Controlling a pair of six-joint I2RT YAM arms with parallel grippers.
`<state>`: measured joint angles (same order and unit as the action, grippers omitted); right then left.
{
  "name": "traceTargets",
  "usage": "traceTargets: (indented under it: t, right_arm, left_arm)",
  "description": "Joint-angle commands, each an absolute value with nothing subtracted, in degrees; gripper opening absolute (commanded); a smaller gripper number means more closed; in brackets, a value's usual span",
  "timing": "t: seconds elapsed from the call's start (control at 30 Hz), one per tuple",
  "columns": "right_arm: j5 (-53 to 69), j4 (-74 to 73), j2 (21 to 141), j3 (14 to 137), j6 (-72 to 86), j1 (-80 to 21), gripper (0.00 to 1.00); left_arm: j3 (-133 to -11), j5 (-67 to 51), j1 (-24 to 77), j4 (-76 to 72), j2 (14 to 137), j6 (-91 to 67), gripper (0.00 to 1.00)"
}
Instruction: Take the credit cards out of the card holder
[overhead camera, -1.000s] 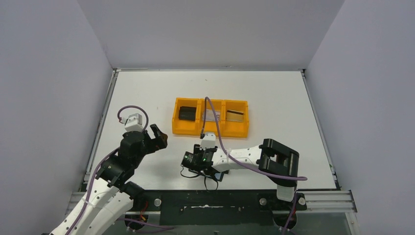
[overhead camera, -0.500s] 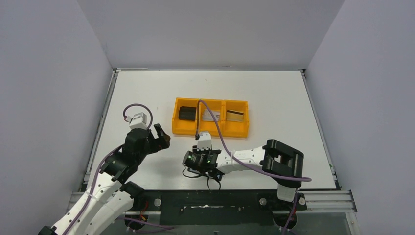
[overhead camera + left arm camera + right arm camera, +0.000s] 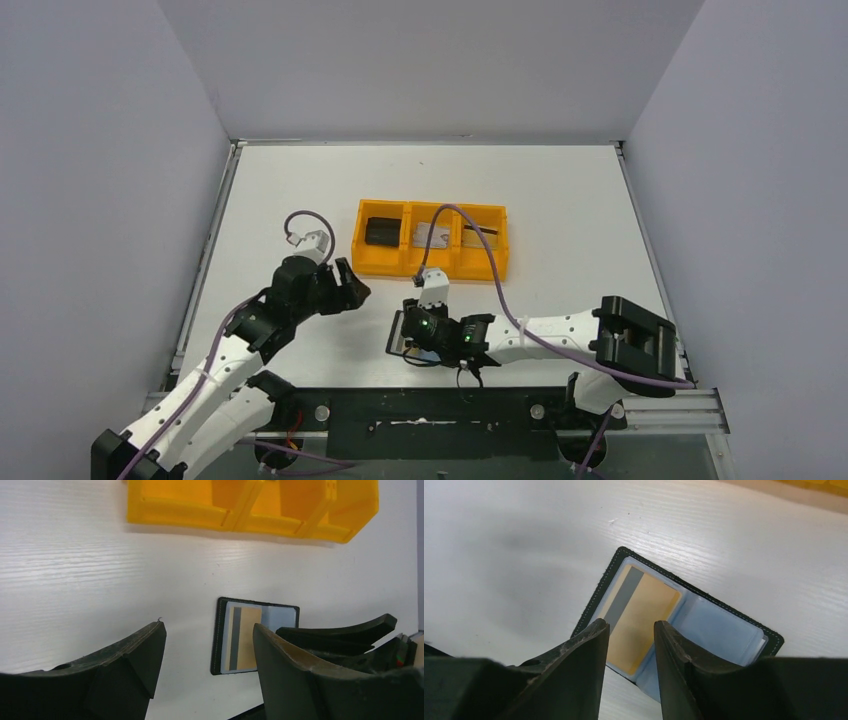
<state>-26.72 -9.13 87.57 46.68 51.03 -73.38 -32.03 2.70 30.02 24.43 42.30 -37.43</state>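
The card holder (image 3: 684,625) lies open and flat on the white table, black with blue-grey pockets. A gold credit card (image 3: 644,617) with a dark stripe sits in its left pocket. My right gripper (image 3: 629,625) hovers just over that card, open by a narrow gap with nothing between its fingers. In the left wrist view the card holder (image 3: 257,635) shows between the fingers of my left gripper (image 3: 207,630), which is open, empty and short of it. From above, the right gripper (image 3: 410,335) covers most of the card holder (image 3: 394,338); the left gripper (image 3: 347,290) is to its left.
The orange tray (image 3: 430,265) stands behind the card holder. It holds a chunky black block (image 3: 380,232) on the left, a silvery card (image 3: 432,236) in the middle and a gold card (image 3: 481,233) on the right. A purple cable arches over the tray.
My left gripper has moved right and forward toward the card holder, its jaws a little narrower. The right arm has swung to the right, its gripper staying over the holder.
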Motion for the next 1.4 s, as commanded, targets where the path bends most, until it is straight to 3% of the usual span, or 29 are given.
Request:
traceTargets:
  t: [0.0,0.13,0.3,0.5,0.77,1.03,1.37]
  right_arm:
    - [-28.33,-3.86,85.17,44.08,60.02,-72.86,0.39]
    - [-25.97,5.39,84.37,37.09,70.2,-72.81,0.35]
    - [-22.46,19.98,85.52,28.64,73.72,-72.46,0.33]
    - [-22.63,14.82,85.48,26.72,79.63,-70.82,0.24]
    - [-20.29,21.76,82.2,19.52,80.94,-69.54,0.26]
    - [-18.17,22.76,82.95,21.59,78.22,-68.82,0.26]
    - [-14.77,19.88,82.14,25.66,73.91,-67.24,0.28]
  left_arm:
    - [-29.39,-10.6,30.23,12.34,46.74,-39.04,0.59]
    - [-28.05,-16.09,31.05,7.88,52.07,-40.35,0.48]
    - [-27.09,-16.69,34.18,3.84,55.95,-40.55,0.43]
    - [-27.74,-11.98,38.0,3.42,62.46,-40.26,0.4]
    - [-27.66,-11.13,41.45,1.32,68.35,-39.99,0.36]
    - [-27.26,-10.08,43.83,0.34,71.36,-40.36,0.29]
    - [-25.86,-10.36,45.04,-0.26,73.21,-40.69,0.11]
